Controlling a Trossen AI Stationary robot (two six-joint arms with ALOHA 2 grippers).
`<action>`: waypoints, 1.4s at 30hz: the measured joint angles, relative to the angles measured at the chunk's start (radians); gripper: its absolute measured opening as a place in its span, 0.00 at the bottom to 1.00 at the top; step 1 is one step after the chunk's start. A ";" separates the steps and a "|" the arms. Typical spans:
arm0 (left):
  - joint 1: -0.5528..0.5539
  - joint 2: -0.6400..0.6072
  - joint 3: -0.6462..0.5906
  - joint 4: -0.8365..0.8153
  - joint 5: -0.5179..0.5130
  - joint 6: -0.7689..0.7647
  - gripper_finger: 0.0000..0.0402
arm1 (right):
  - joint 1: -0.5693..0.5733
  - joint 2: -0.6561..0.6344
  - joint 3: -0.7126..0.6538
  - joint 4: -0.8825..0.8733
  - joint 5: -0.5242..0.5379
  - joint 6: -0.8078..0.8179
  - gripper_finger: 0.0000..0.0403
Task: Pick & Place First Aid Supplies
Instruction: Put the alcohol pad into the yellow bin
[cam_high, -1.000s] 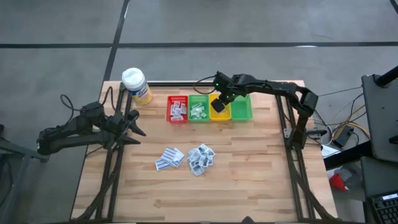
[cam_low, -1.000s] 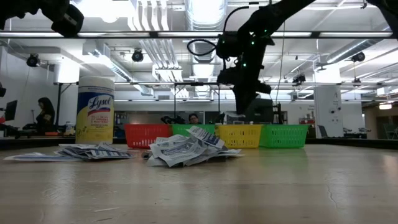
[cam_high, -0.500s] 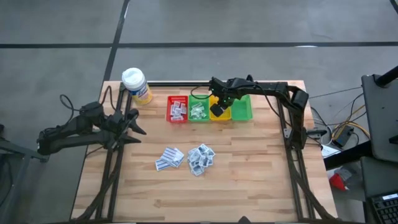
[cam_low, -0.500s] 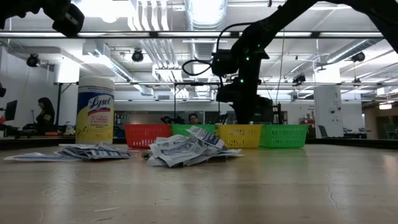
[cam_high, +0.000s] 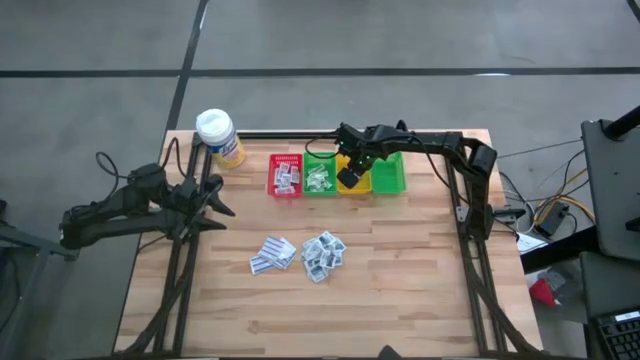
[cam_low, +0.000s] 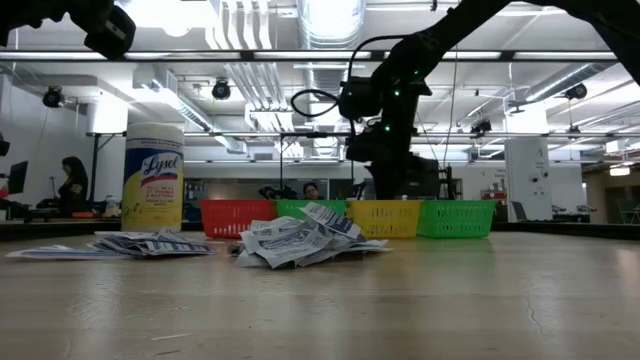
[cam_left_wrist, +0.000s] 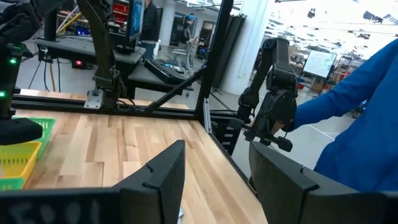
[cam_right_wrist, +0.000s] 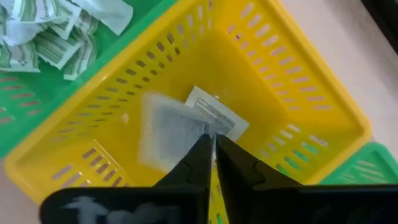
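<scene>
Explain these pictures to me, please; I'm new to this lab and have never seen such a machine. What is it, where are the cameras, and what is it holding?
It is a robot with two dark arms at a wooden table, each ending in a two-fingered hand. One camera looks straight down, one looks level across the tabletop, and one sits on each wrist.

On the table lie two piles of small white packets, a yellow bottle with a white cap, and a row of four bins: red, green, yellow and green.

The right hand hangs over the yellow bin, its fingers almost together. A packet shows just beyond the fingertips, with another under it; whether the first is still gripped or just let go is hard to tell. The left hand waits open at the table's left side, holding nothing.
</scene>
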 joint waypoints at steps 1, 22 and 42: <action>0.000 0.000 0.000 0.000 0.000 0.000 0.43 | 0.000 0.000 0.000 0.003 -0.001 0.000 0.09; 0.000 0.000 0.000 -0.002 0.000 0.007 0.43 | 0.193 -0.162 0.009 0.022 -0.053 -0.148 0.20; 0.000 0.000 0.000 -0.002 0.001 0.009 0.43 | 0.648 -0.174 0.008 0.091 -0.058 -0.200 0.04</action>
